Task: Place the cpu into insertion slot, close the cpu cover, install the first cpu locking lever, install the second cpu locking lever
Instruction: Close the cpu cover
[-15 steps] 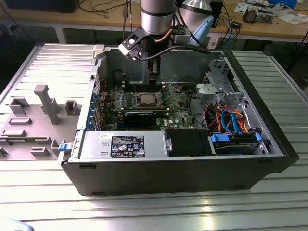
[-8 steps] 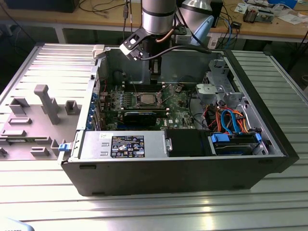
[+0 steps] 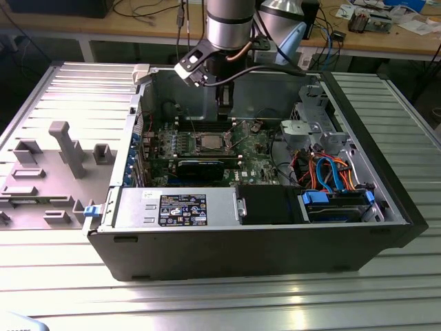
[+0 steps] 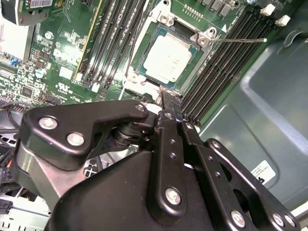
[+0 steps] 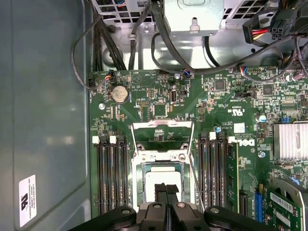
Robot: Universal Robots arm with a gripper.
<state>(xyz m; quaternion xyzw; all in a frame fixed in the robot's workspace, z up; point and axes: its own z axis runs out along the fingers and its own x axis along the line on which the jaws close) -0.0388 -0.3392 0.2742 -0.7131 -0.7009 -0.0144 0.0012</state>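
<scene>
The cpu lies flat in the insertion slot on the green board, silver top up; it is also clear in the second wrist view as the cpu. The cpu cover is swung open, lying back beyond the slot's hinge. A thin wire locking lever sticks out sideways from the socket corner, unlatched. My gripper hovers just above the cpu's near edge, fingers shut together with nothing between them. In the exterior view the gripper reaches down into the open case above the socket.
Black memory slots flank the socket on both sides. A finned heat sink and black cables lie near. The case's grey wall is close. A power supply and drive bay with blue cables fill the case's front.
</scene>
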